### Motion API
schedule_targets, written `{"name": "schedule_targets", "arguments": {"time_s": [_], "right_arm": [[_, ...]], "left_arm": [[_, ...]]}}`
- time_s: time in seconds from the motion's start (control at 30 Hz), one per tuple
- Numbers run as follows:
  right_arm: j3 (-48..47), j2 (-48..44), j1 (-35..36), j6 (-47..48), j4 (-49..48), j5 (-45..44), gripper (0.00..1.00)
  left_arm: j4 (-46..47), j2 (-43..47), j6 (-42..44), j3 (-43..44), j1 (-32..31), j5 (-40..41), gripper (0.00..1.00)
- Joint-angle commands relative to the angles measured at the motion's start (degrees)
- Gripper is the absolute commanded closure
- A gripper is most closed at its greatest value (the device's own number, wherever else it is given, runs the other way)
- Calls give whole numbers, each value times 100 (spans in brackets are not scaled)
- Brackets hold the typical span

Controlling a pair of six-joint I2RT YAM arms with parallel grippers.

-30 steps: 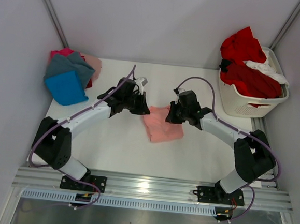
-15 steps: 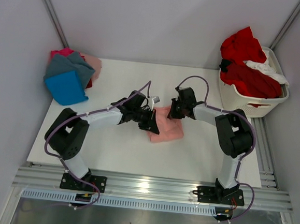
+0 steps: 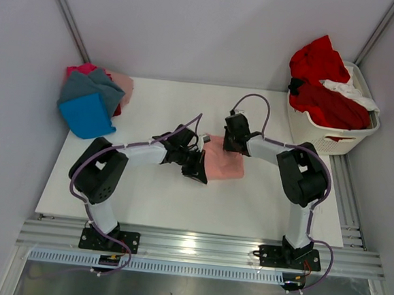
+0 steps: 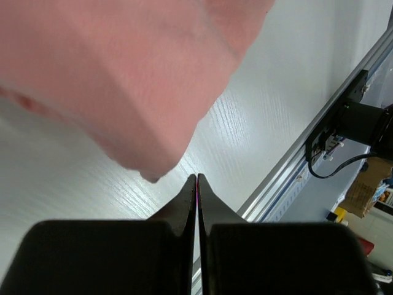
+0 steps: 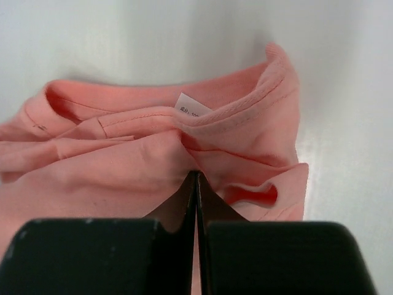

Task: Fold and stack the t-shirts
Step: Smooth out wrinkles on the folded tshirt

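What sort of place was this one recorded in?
Probably a lab test cell set up for laundry folding: a white table boxed in by plain panels, an aluminium mounting rail, and a laundry basket of shirts.

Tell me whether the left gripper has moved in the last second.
Yes. The left gripper has shifted a little rightward and nearer the front rail, along the pink shirt's edge.

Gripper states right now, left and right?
Left gripper: closed, empty, tips beside the edge of the salmon-pink t-shirt.
Right gripper: closed, tips against the t-shirt, no cloth visibly pinched.
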State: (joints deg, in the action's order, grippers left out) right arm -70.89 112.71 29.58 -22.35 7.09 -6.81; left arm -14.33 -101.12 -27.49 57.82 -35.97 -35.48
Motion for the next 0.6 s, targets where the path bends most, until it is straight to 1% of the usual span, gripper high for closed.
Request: {"name": "schedule_targets", "arguments": {"time_s": [0.0, 0.17, 0.27, 0.33, 0.37, 0.43, 0.47, 0.57], "right_arm": [[-83, -117, 179, 266, 240, -1928, 100], [-39, -231, 206, 284, 231, -2351, 100], [23, -363, 206, 284, 170, -2396, 100], [277, -538, 206, 389, -154, -2080, 100], [400, -826, 206, 389, -277, -1992, 100], [725, -1109, 206, 372, -567, -1773, 100], [804, -1380, 214, 372, -630, -1728, 100], [1042, -1777, 241, 372, -919, -1666, 100]], "left_arm": [[-254, -48, 50, 273, -42, 208, 99], [-536, -109, 129, 405, -42, 507, 99], [-633, -66, 129, 432, -42, 595, 99], [-379, 293, 147, 327, -42, 569, 99], [-273, 443, 164, 283, -42, 552, 100], [-28, 846, 234, 282, -42, 499, 99], [52, 953, 252, 300, -42, 473, 99], [342, 1147, 340, 431, -42, 551, 99]]}}
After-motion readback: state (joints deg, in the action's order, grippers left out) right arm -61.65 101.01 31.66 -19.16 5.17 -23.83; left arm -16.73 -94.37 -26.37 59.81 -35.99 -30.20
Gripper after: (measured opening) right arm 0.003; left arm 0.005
